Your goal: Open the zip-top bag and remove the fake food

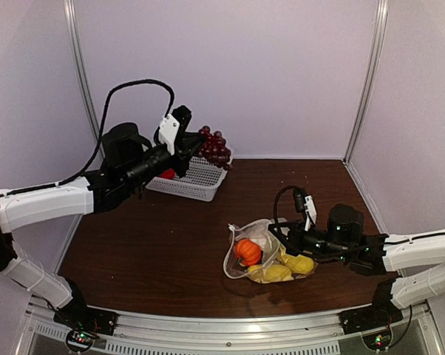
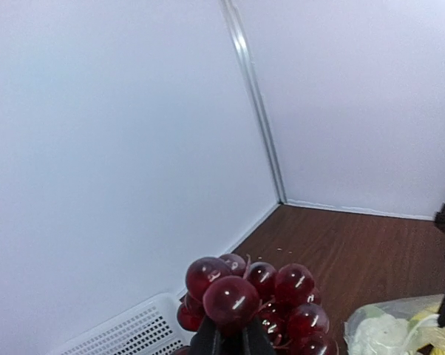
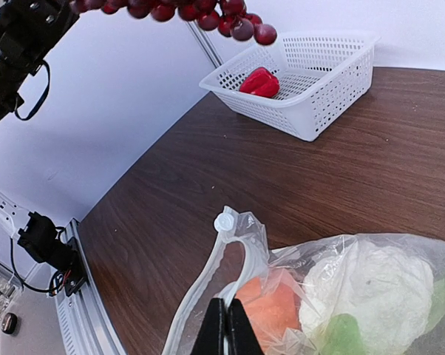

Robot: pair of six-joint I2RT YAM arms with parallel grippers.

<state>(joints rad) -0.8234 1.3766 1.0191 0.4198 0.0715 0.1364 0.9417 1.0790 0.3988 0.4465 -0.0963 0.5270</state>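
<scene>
My left gripper (image 1: 191, 150) is shut on the dark purple grape bunch (image 1: 214, 148) and holds it in the air above the white basket (image 1: 193, 181); the grapes also fill the bottom of the left wrist view (image 2: 256, 299). The zip-top bag (image 1: 263, 251) lies on the table with its mouth open, holding an orange piece (image 1: 248, 251), yellow pieces (image 1: 282, 269) and a white lumpy piece (image 3: 370, 285). My right gripper (image 3: 226, 325) is shut on the bag's zip edge (image 3: 241, 259). A red piece (image 3: 259, 81) lies in the basket.
The white lattice basket (image 3: 318, 89) stands at the back left near the wall. The bag's round slider (image 3: 224, 221) sits at the end of the zip track. Metal rails (image 1: 208, 325) run along the table's near edge.
</scene>
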